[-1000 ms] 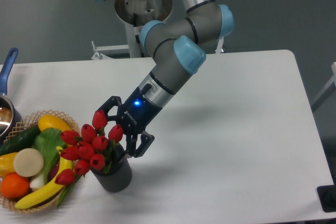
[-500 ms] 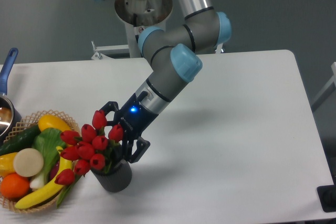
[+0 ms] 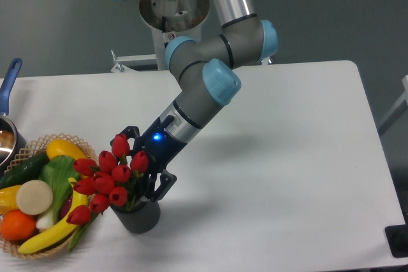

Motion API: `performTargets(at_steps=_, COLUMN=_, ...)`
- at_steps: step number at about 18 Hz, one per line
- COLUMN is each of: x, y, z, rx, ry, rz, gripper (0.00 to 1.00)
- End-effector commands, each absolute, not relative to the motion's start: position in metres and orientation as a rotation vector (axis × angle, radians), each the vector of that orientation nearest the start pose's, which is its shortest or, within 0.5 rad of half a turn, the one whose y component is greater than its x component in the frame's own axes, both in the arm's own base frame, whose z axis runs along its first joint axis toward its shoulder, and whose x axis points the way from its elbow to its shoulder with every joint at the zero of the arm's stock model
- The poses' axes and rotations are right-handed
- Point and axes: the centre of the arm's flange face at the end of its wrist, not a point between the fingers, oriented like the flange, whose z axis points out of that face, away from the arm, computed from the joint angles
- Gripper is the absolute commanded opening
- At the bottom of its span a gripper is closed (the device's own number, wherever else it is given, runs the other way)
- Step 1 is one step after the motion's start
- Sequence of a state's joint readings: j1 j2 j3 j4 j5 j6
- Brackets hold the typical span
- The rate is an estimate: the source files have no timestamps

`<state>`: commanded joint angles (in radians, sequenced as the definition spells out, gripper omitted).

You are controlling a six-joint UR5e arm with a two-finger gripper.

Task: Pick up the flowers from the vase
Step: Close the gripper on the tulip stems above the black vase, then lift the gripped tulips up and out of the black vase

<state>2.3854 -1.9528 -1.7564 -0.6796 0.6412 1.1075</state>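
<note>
The flowers [image 3: 107, 176], a bunch of red tulip buds on green stems, stand in the vase [image 3: 139, 216], a small dark grey pot near the table's front left. They lean left toward the basket. My gripper [image 3: 144, 162] is open, low over the vase's right side, right behind the buds. One finger [image 3: 130, 136] shows above the top bud, the other [image 3: 164, 186] sits by the vase's rim. The stems between the fingers are mostly hidden by the buds.
A wicker basket [image 3: 41, 142] with a banana, orange, cucumber and other produce sits at the front left, touching the flowers' leaves. A blue-handled saucepan [image 3: 7, 93] is at the left edge. The arm's base [image 3: 173, 11] stands behind the table.
The gripper has moved down and to the left, closer around the flower bunch above the vase. The flowers and vase have not moved.
</note>
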Motion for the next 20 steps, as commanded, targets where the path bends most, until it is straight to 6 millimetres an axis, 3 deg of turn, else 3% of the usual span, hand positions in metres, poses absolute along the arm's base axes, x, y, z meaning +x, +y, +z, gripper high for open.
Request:
performTargets(at_steps=2, x=-0.291, y=0.568, z=0.319, rx=-2.139, ry=0.494, rz=-0.340, gripper=0.67)
performTargets(at_steps=6, x=-0.292, y=0.567, z=0.321, rx=-2.138, ry=0.494, rz=-0.336, gripper=0.56)
performTargets(at_steps=16, x=-0.302, y=0.562, z=0.330, rx=-2.140, ry=0.419, rz=-0.352, gripper=0.53)
performTargets(at_steps=20, x=-0.304, y=0.557, z=0.352, rx=-2.133, ry=0.381, rz=-0.338, gripper=0.51)
